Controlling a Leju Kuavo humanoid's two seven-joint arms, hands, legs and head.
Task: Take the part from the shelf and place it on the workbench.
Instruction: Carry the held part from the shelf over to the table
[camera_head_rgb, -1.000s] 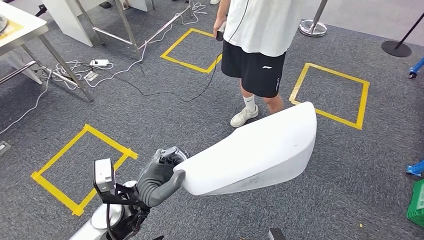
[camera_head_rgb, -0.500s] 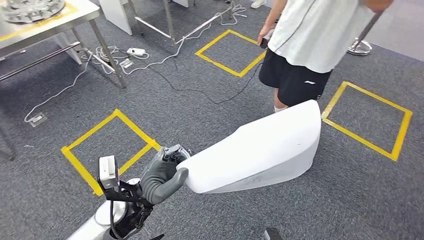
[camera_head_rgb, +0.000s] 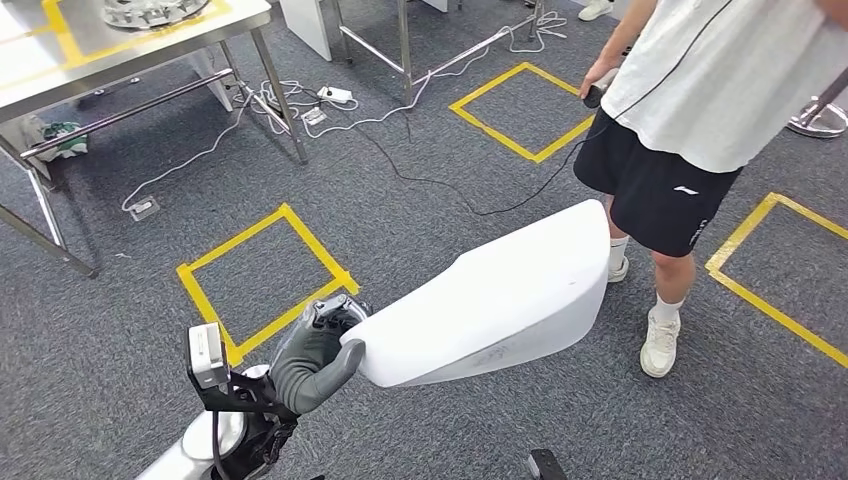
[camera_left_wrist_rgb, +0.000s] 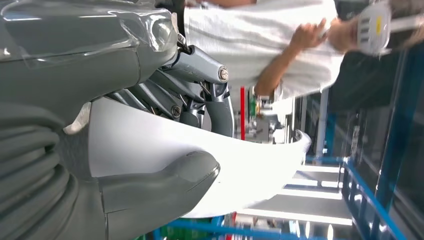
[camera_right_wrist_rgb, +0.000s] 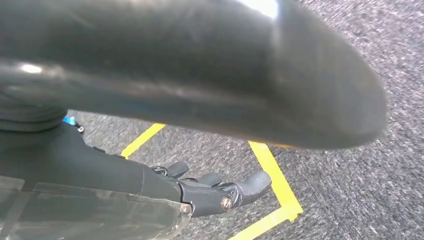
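The part (camera_head_rgb: 490, 300) is a large, smooth white curved shell. My left hand (camera_head_rgb: 315, 355) grips its near end and holds it out over the grey carpet, the thumb pressed on the near edge. In the left wrist view the thumb (camera_left_wrist_rgb: 160, 185) and the dark fingers (camera_left_wrist_rgb: 200, 95) clamp the white part (camera_left_wrist_rgb: 215, 150) from both sides. The workbench (camera_head_rgb: 60, 60), a metal table with yellow tape on its top, stands at the upper left with a round metal piece (camera_head_rgb: 150, 10) on it. My right hand (camera_right_wrist_rgb: 215, 192) hangs over the carpet with its fingers spread and nothing in them.
A person (camera_head_rgb: 690, 110) in a white shirt and black shorts stands just beyond the part's far end, holding a wired device. Cables and a power strip (camera_head_rgb: 335, 95) lie on the floor by the table legs. A yellow tape square (camera_head_rgb: 265, 275) marks the carpet ahead of me.
The whole view has swung, so the camera has turned: the workbench has come further into the upper left and the person has slid right. My left hand keeps the same grip on the part.
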